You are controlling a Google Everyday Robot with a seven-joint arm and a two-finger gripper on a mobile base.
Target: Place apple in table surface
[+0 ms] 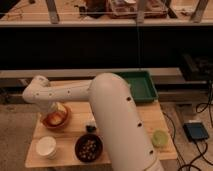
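Nearest me, on the bench (pixel 67 136), sit a white cup (pixel 46 146) and a dark bowl (pixel 89 148). Behind them, to the left, the apple (pixel 58 118) lies in the orange bowl (pixel 46 121): a small, round, pale yellow-orange fruit. The gripper (pixel 54 109) hangs right over it at the bowl's rim, and I can't make out whether it is spread or clamped. I'd judge the apple light, firm and smooth-skinned, liable to roll once set down, so best pinched across its widest middle. Farthest back lies the green tray (pixel 142 86).
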